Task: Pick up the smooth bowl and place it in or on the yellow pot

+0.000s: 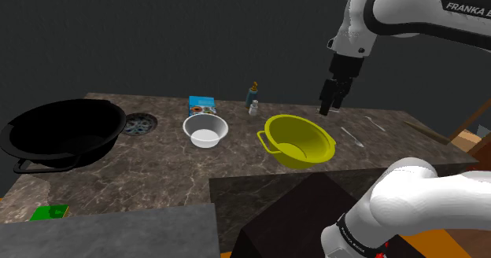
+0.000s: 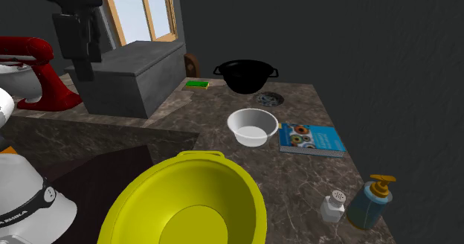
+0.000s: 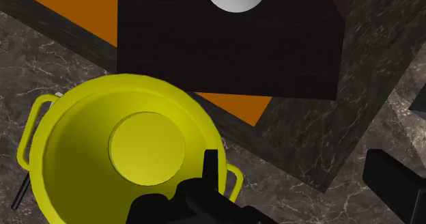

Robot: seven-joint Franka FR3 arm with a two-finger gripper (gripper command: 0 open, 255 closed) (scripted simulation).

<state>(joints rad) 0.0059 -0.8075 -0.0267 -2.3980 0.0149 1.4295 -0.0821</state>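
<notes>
Nothing is done yet: the white bowl [image 1: 205,130] sits untouched on the worktop [image 1: 157,170] near the empty yellow pot [image 1: 299,141], while the claw [image 1: 326,105] hangs above that pot, spread apart and holding nothing.

A white arm [image 1: 409,12] rises from the stand, bends at the elbow and points its wrist straight down. Its black gripper [image 1: 327,105] hangs in the air, empty, its two fingers [image 3: 211,164] standing apart.
</notes>
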